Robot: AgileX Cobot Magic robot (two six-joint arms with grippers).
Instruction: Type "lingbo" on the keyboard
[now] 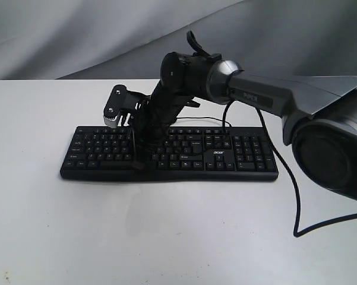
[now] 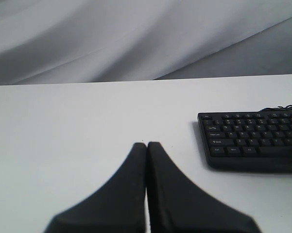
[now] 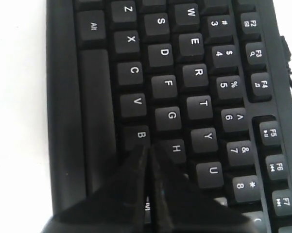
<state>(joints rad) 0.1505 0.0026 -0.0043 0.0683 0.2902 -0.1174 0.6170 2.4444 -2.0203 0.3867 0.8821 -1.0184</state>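
Note:
The black keyboard (image 1: 226, 155) lies across the middle of the white table (image 1: 166, 231), with its acer logo toward the right. My right gripper (image 1: 139, 167) reaches across from the right and points down onto the left-middle keys. In the right wrist view the right gripper (image 3: 146, 146) is shut and empty, its tips at the edge of the B key (image 3: 135, 136), beside the H key (image 3: 175, 148). My left gripper (image 2: 146, 144) is shut and empty over bare table, well apart from the keyboard's (image 2: 252, 141) left end. The left gripper does not show in the exterior view.
A thick black cable (image 1: 292, 196) hangs from the right arm and runs over the table at the right of the keyboard. A thin cable (image 1: 208, 119) lies behind the keyboard. A large dark arm housing (image 1: 332, 151) fills the right edge. Grey cloth (image 1: 77, 35) hangs behind.

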